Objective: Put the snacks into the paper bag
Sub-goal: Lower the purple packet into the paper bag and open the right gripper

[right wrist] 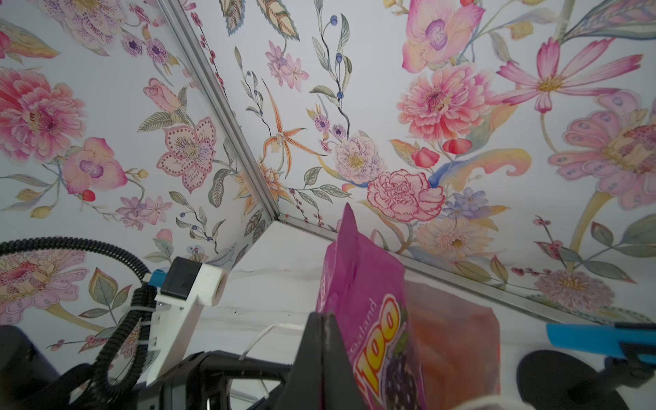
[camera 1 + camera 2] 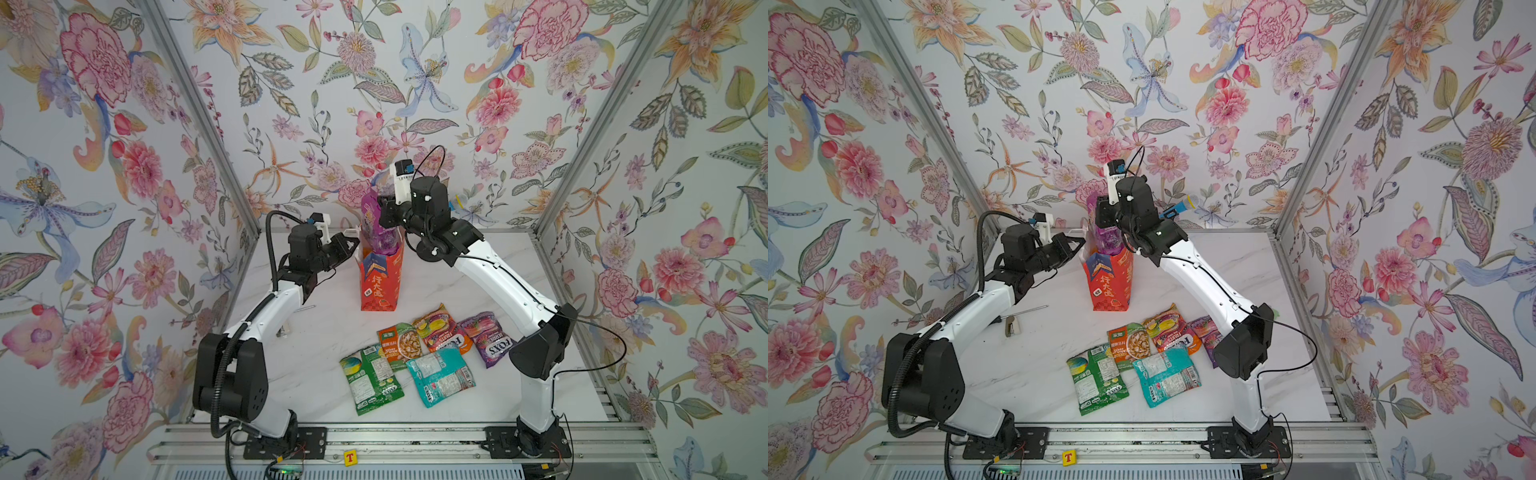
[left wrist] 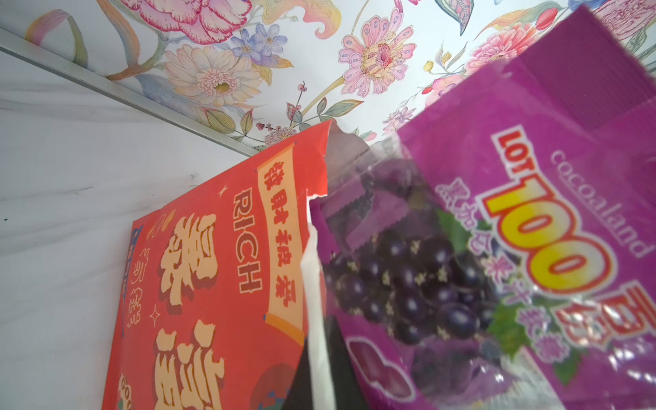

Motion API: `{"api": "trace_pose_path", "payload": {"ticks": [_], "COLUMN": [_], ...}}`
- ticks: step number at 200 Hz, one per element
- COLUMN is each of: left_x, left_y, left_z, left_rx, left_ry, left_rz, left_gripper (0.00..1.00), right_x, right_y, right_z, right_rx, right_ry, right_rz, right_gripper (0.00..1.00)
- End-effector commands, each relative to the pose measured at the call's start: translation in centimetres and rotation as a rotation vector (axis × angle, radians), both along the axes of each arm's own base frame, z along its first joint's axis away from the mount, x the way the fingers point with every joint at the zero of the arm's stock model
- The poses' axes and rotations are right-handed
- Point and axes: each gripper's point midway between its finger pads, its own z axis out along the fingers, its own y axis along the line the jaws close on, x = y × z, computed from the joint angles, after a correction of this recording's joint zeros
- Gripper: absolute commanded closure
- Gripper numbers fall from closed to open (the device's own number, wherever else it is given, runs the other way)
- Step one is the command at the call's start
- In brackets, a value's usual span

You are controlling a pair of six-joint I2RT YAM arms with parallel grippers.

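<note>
The red-orange paper bag [image 2: 380, 282] [image 2: 1111, 282] stands upright at the table's middle back. My left gripper [image 2: 353, 243] [image 3: 319, 355] is shut on its white rim edge [image 3: 314, 284]. A purple grape packet [image 2: 371, 216] [image 3: 497, 248] [image 1: 362, 277] stands with its lower half inside the bag's mouth. My right gripper [image 2: 384, 216] [image 1: 323, 319] is shut on that packet's side edge. In front of the bag lie a green packet [image 2: 370, 380], an orange-green nut packet [image 2: 401, 345], a teal packet [image 2: 440, 376], an orange FOXS bag [image 2: 440, 330] and a purple FOXS bag [image 2: 488, 338].
A thin metal rod with a small block [image 2: 1013, 324] lies on the table beside the left arm. A blue and yellow toy microphone [image 2: 1179, 208] sits at the back right. Flowered walls close three sides. A rail with a yellow T tile [image 2: 350, 457] runs along the front.
</note>
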Motion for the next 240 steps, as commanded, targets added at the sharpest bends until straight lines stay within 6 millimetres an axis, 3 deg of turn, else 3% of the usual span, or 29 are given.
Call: {"api": "trace_pose_path", "payload": {"ticks": [1, 83, 240], "left_x": [0.2, 0.1, -0.1], "left_y": [-0.7, -0.7, -0.5], "left_z": [-1.0, -0.8, -0.3], "left_rx": [-0.018, -0.022, -0.025], "left_ry": [0.021, 0.014, 0.005], "left_rz": [-0.026, -0.025, -0.025], "left_gripper": [1.00, 1.00, 1.00], "right_x": [-1.5, -0.4, 3.1], "right_y": [-3.1, -5.4, -3.2], "right_z": [7.9, 5.8, -0.9], "right_rx": [0.121, 0.095, 0.010], "right_ry": [-0.173, -0.137, -0.077], "right_rz": [-0.083, -0.250, -0.261], "right_gripper": [1.00, 1.00, 1.00]}}
